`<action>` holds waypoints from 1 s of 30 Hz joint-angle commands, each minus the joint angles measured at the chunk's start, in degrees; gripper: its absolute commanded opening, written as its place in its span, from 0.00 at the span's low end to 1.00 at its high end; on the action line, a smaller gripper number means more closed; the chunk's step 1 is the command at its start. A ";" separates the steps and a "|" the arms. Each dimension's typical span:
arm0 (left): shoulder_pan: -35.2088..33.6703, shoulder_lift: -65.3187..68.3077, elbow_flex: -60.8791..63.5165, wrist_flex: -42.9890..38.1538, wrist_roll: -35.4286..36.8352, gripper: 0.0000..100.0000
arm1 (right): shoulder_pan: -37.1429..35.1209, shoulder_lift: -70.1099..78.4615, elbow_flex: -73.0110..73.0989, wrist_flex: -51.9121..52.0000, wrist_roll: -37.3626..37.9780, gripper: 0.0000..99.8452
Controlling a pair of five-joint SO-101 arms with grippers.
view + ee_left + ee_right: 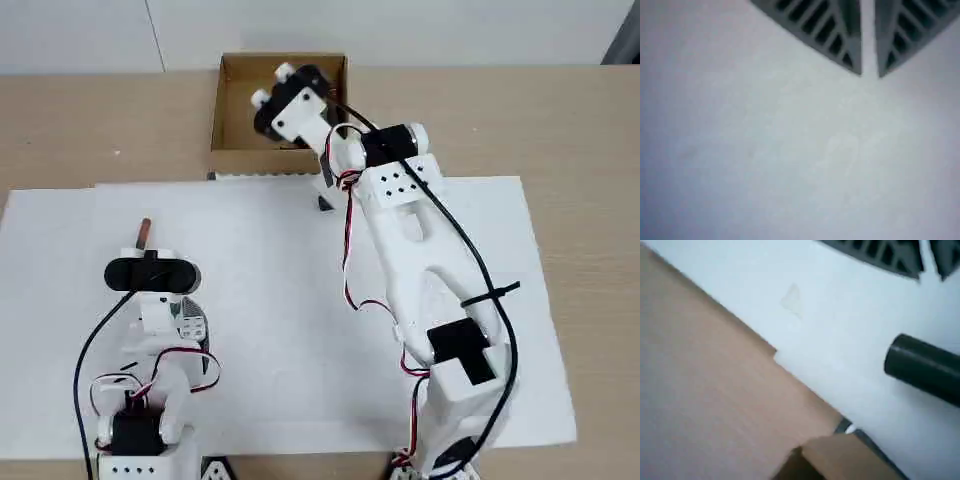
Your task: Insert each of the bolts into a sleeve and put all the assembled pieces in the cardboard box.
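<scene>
- One black sleeve is lying on its side on the white paper, near a corner of the cardboard box. Nothing is gripping it, and I cannot tell whether a bolt is sitting inside it.
- My right jaws are hanging close by that sleeve, parted a little and holding nothing. I am judging they are placed there because this piece lies nearest the box.
- The box is sitting on the table at the far edge of the paper. My right wrist is covering much of its inside, so I am not counting what is in it.
- A brownish rod, which I am taking for a bolt, is lying on the paper just ahead of my left arm, well apart from the sleeve.
- My left jaws are hovering low over bare paper, closed down to a thin slit with nothing between them. They are probably placed near that rod so it can be lifted and mated with a sleeve.
</scene>
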 commanded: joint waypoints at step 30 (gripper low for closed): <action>-0.35 -0.44 -0.66 0.35 0.53 0.01 | 2.95 8.84 -2.81 -3.65 41.05 0.17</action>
